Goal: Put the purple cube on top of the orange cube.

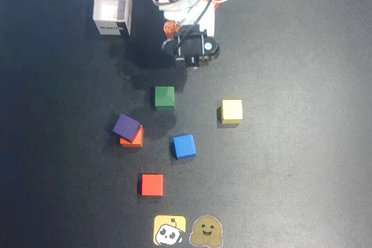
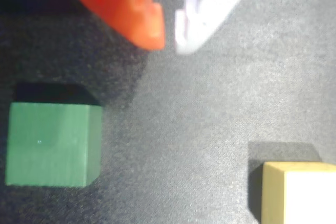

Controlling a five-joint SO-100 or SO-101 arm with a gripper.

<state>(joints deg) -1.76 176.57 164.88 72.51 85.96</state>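
In the overhead view the purple cube [image 1: 127,126] rests on top of the orange cube [image 1: 133,139], turned askew and shifted up-left, so only the orange cube's lower right edge shows. My gripper [image 1: 189,62] is drawn back near the arm's base, well away from both cubes. In the wrist view the gripper [image 2: 169,40] enters from the top. Its orange finger [image 2: 131,9] and white finger [image 2: 210,9] stand almost together with only a thin gap and nothing between them. Neither the purple nor the orange cube shows in the wrist view.
A green cube [image 1: 164,98] [image 2: 50,144], a yellow cube [image 1: 232,111] [image 2: 299,192], a blue cube [image 1: 183,146] and a red cube [image 1: 152,184] lie on the black mat. A white open box [image 1: 112,9] stands at the back left. Two stickers [image 1: 186,230] sit at the front edge.
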